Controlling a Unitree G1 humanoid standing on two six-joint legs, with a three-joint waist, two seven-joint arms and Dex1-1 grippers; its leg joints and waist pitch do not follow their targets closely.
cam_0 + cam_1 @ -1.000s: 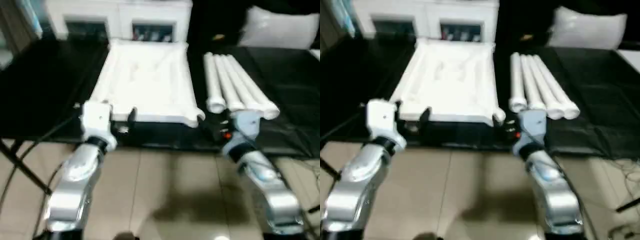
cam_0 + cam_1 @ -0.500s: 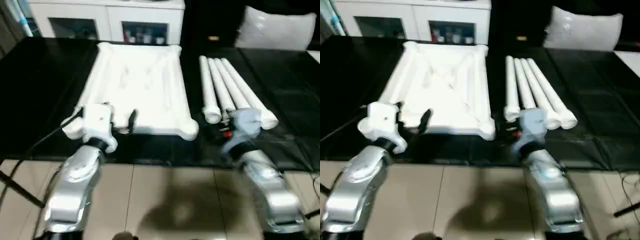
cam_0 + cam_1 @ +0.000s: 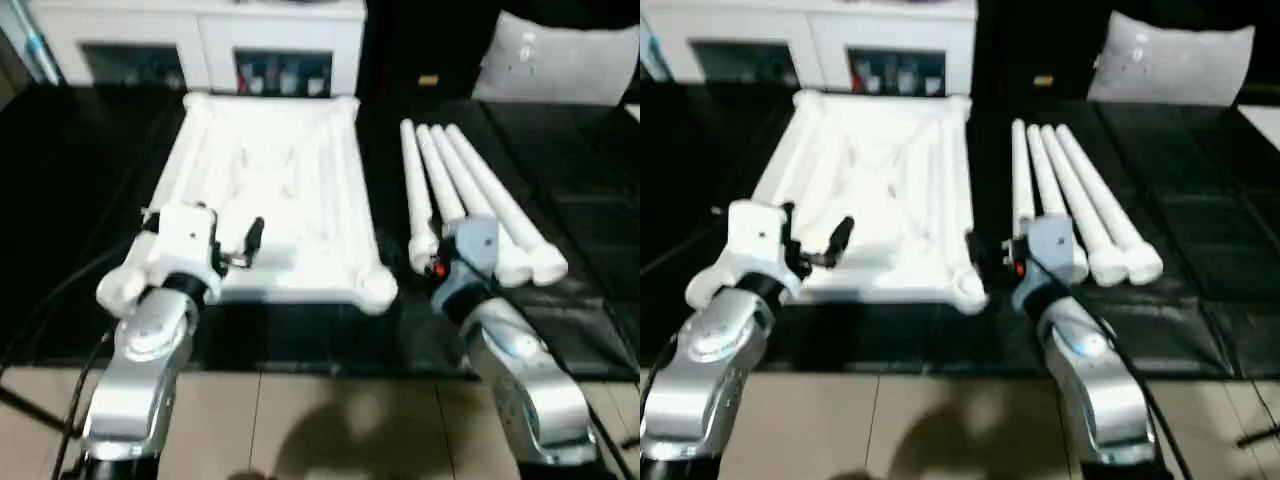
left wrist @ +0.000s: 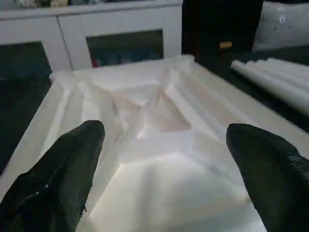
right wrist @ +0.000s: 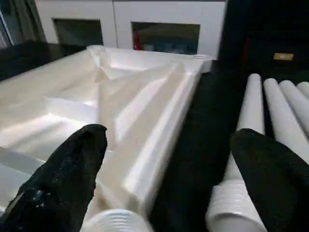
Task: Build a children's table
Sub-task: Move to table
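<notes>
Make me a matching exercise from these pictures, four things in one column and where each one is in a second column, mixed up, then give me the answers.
Things:
1. table top
2. four white legs
3. left gripper
4. white cabinet

Places:
A. at the back, behind the black work table
B. side by side, to the right of the table top
C. lying ribbed side up on the black work table
D. open, over the near end of the table top

Pairs: 1-C, 2-B, 3-D, 4-A
</notes>
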